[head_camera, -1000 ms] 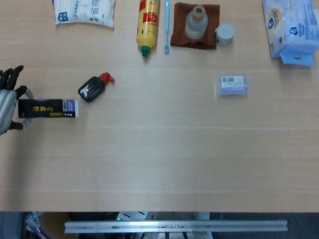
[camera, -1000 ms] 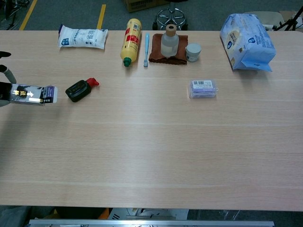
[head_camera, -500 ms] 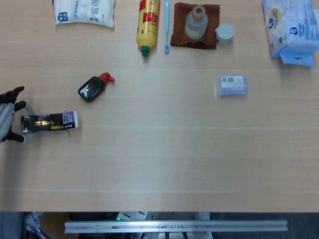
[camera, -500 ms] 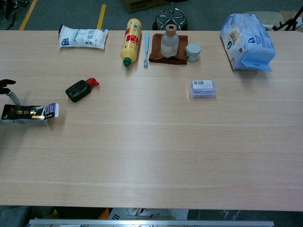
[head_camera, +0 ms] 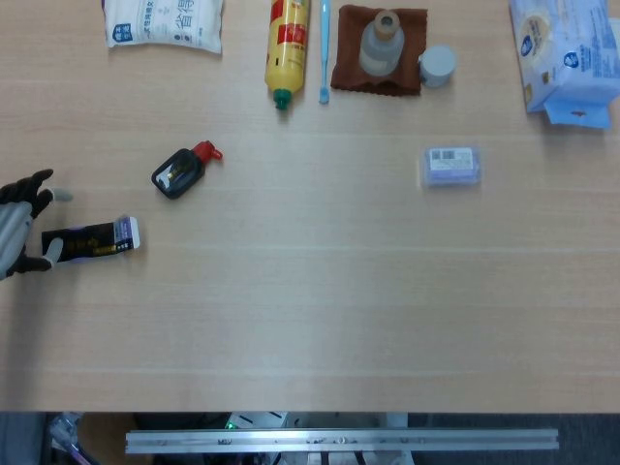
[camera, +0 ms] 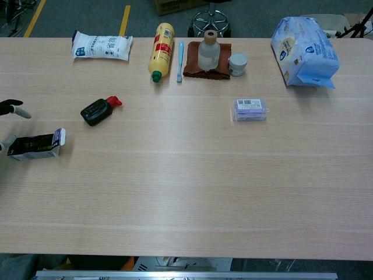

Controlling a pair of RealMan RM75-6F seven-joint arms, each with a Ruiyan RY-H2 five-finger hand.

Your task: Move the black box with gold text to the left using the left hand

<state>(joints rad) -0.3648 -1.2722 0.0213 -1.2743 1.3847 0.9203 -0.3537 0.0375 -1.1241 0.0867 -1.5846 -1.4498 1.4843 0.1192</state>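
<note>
Box check: I see the black box with gold text (head_camera: 90, 240) lying flat on the counter (head_camera: 320, 310) at the far 9 o'clock edge, long axis roughly 3-to-9. My left hand (head_camera: 19, 225) sits at its 9 o'clock end, fingers spread; one fingertip looks to be touching the box end, but I can't see a grip on it. From the box, the small black bottle with red cap (head_camera: 181, 170) is at 2 o'clock, apart from it. Purple packet (head_camera: 451, 166) is well off toward 3 o'clock. Right hand isn't in either view.
</note>
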